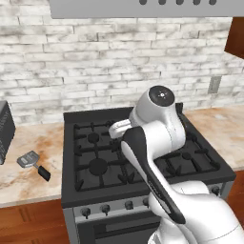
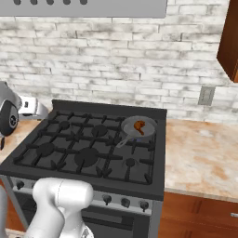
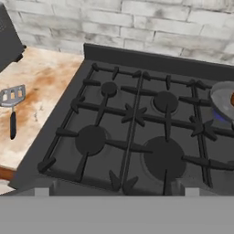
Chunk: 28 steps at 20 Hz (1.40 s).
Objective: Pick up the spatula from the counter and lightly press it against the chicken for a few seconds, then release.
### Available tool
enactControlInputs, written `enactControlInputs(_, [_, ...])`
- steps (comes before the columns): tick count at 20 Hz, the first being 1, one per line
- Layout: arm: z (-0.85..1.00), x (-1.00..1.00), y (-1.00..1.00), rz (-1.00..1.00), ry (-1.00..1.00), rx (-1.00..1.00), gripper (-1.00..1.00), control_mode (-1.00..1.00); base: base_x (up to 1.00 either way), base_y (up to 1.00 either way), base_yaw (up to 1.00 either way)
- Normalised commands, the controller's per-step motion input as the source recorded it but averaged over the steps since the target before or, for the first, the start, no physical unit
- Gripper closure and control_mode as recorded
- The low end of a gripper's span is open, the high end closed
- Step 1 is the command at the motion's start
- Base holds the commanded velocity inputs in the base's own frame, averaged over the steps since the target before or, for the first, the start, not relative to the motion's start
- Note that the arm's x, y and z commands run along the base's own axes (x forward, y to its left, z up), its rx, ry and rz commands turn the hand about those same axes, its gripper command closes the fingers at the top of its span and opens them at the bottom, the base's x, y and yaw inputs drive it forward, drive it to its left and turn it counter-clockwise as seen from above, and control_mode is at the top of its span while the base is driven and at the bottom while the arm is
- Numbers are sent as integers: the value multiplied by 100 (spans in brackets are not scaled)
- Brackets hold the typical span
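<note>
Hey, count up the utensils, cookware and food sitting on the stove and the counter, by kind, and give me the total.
Spatula, on the counter left of the stove: 1
Pan, on a back burner: 1
Chicken piece, in the pan: 1
Total: 3

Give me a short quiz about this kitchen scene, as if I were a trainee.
1. True or false: the spatula lies on the counter, left of the stove.
2. What holds the chicken? A) bowl B) pan C) plate
3. Fill in: the pan sits on the stove's back ____ burner.
Key: 1 true; 2 B; 3 right.
</note>
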Motion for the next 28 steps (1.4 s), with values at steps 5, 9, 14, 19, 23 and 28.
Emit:
enactControlInputs(5, [-4, 0, 47, 9, 2, 4, -100, -100, 0, 0, 0])
enactControlInputs(9, [-20, 1, 37, 7, 1, 1, -100, -100, 0, 0, 0])
enactControlInputs(14, [-17, 0, 45, 7, 4, 5, -100, -100, 0, 0, 0])
enactControlInputs(19, [-11, 0, 51, 7, 1, 8, -100, -100, 0, 0, 0])
enactControlInputs(23, [-13, 0, 45, 9, 0, 3, -100, -100, 0, 0, 0])
enactControlInputs(28, [-20, 0, 46, 7, 0, 1, -100, -100, 0, 0, 0])
